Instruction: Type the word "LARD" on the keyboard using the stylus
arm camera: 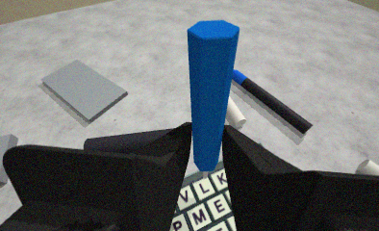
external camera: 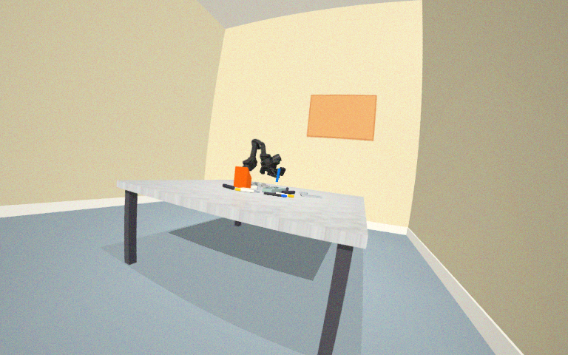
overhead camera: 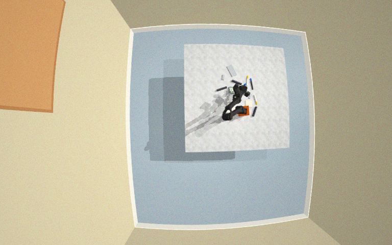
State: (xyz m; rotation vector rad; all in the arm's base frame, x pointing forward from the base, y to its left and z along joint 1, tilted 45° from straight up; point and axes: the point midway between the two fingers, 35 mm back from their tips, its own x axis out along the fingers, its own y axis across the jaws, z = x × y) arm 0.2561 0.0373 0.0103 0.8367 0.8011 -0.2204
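One black parallel-jaw gripper [overhead camera: 244,86] [external camera: 279,171] [arm camera: 207,130], clenched on the stylus. One blue faceted stylus [overhead camera: 245,84] [external camera: 277,174] [arm camera: 210,87], near upright, above the keyboard. One green-grey keyboard with pale lettered keys [overhead camera: 231,90] [external camera: 274,189] [arm camera: 199,218], on the pale mottled desk [overhead camera: 210,130] [external camera: 313,211] [arm camera: 143,43]. One flat grey rectangular slab [overhead camera: 231,70] [arm camera: 85,90], lying apart from the keyboard.

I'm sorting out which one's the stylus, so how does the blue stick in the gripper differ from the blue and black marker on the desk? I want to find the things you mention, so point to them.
The blue stylus [external camera: 277,174] [arm camera: 209,91] stands nearly upright, while the marker [overhead camera: 251,83] [arm camera: 273,102] lies flat. The stylus is held by the gripper [arm camera: 207,144]; the marker rests on the desk. The stylus's body is blue, the marker's mostly black. Both are long and slim.
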